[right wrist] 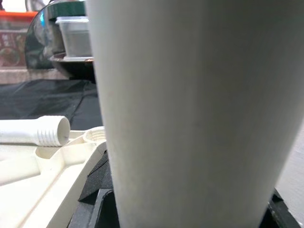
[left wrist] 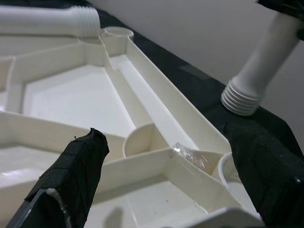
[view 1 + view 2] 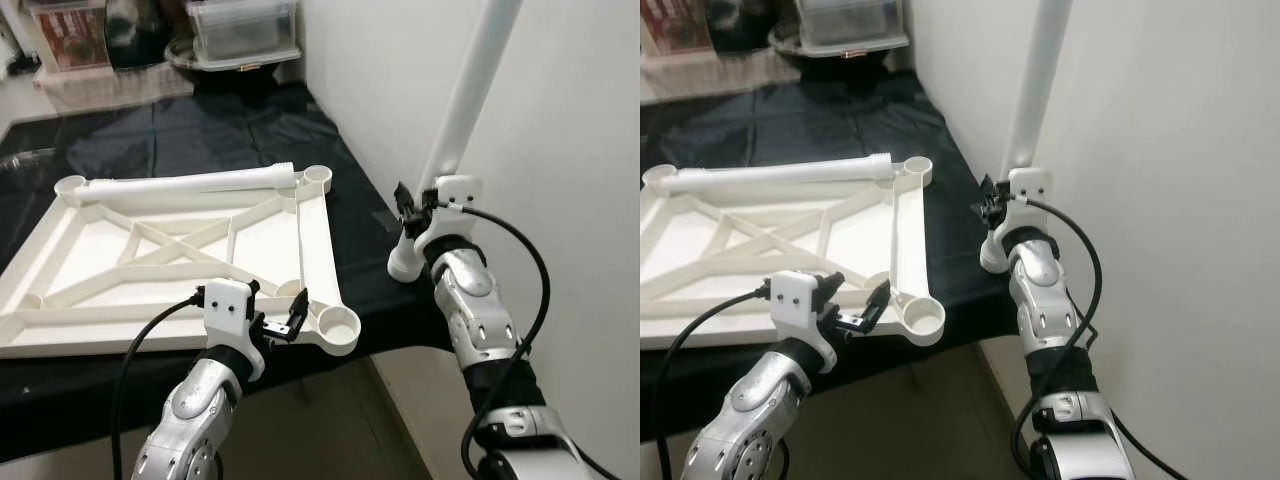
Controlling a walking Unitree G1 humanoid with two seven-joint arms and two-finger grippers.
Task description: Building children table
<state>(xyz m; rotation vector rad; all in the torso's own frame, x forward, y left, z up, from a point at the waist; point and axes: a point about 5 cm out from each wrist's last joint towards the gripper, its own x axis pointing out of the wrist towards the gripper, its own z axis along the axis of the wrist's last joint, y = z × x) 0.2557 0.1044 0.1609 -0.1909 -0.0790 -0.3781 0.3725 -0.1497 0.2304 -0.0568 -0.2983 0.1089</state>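
Two white table legs are in my view, along with the white tabletop (image 3: 170,265), which lies upside down on a black cloth (image 3: 230,130) with its ribbed underside facing up. My right gripper (image 3: 412,207) is closed around one leg (image 3: 465,95), holding it close to upright and leaning a little against the pale wall (image 3: 560,120); its threaded end (image 2: 241,99) hangs over the cloth just beside the tabletop's right edge, not in any socket. From the right wrist camera that leg (image 1: 190,109) stands right in front of the lens, so I see little else there apart from the far corner socket (image 1: 95,135) and the tip of the other leg (image 1: 47,130). That second leg (image 3: 185,185) lies flat along the far edge of the tabletop, its threaded end pointing at the far right corner socket (image 3: 317,177). My left gripper (image 3: 280,315) hovers over the near right part of the tabletop, close to the near corner socket (image 3: 338,322); its fingers (image 2: 71,175) are spread apart and hold nothing, and the wrist camera looks between them along the tabletop's right rail. Beyond the cloth I can make out a clear plastic box (image 3: 240,30) and some blurred items that I cannot identify.
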